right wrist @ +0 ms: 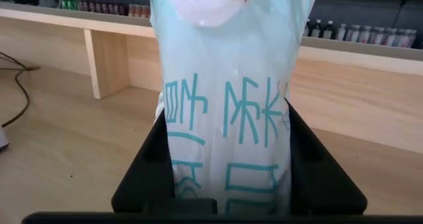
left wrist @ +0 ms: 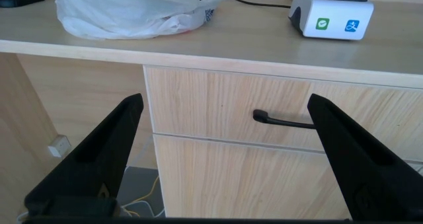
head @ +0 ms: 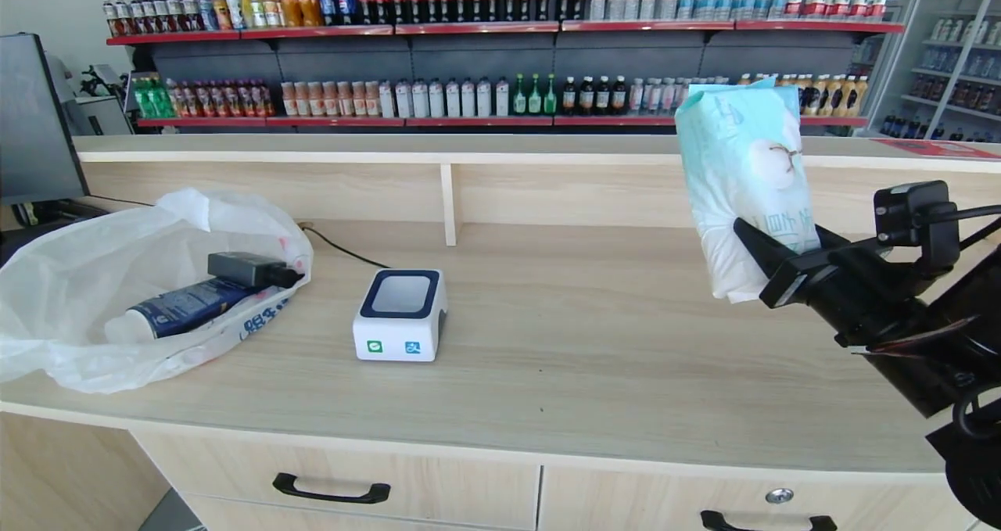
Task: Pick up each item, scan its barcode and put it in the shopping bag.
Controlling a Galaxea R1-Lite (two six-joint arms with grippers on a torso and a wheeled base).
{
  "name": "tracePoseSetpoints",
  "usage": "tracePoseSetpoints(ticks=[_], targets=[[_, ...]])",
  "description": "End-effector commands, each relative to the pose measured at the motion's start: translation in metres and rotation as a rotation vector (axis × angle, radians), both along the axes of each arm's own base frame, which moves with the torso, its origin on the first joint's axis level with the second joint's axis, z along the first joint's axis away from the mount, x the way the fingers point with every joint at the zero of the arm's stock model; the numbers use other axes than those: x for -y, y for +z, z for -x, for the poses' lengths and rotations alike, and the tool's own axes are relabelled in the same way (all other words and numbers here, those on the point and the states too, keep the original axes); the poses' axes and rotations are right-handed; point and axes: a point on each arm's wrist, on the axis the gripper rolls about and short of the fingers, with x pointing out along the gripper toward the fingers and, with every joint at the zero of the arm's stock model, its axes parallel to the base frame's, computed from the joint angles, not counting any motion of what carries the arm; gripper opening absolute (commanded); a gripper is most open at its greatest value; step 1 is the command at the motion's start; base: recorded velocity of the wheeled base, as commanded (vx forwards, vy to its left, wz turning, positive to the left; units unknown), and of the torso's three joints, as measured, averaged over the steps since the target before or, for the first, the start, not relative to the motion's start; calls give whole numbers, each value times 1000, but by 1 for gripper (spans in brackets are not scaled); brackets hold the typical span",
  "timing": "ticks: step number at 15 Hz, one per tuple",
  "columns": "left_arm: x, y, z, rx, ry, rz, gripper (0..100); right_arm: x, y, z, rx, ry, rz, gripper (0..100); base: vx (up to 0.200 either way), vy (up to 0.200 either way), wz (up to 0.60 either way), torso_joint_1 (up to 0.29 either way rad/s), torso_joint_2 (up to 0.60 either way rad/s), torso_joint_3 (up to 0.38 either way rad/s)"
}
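One teal pack point(head: 739, 163) inside right claw point(right wrist: 226, 138)

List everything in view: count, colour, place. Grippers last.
shopping bag: 1, white, counter's left end
tube: 1, dark blue, inside the bag
block: 1, dark grey, at bag's mouth
scanner: 1, white with dark blue rim, mid-counter
cable: 1, black, behind scanner
pack: 1, pale teal, held above counter's right side
counter: 1, light wood
drawer handles: 2, black, under counter
bottle shelves: 2 rows, red-edged, back wall
left gripper: 1, black, open, facing the drawers
right gripper: 1, black, shut on the pack
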Motion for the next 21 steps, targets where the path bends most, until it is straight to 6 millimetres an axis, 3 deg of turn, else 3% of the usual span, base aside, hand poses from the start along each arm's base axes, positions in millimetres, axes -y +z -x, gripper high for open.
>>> tracePoseSetpoints(ticks=[1,4,10,21], targets=[[0,0,0,1,0,1,100,-2,2,10,4,-16,-8,0,0,0,0,0,0,0],[0,0,0,1,0,3,100,-1,4,17,5,-25,-14,0,0,0,0,0,0,0],[0,0,0,1,0,4,100,3,6,33,11,-27,-17,0,0,200,0,8,4,2],[0,0,0,1,0,9,100,3,6,32,9,-27,-17,0,0,200,0,2,3,4]])
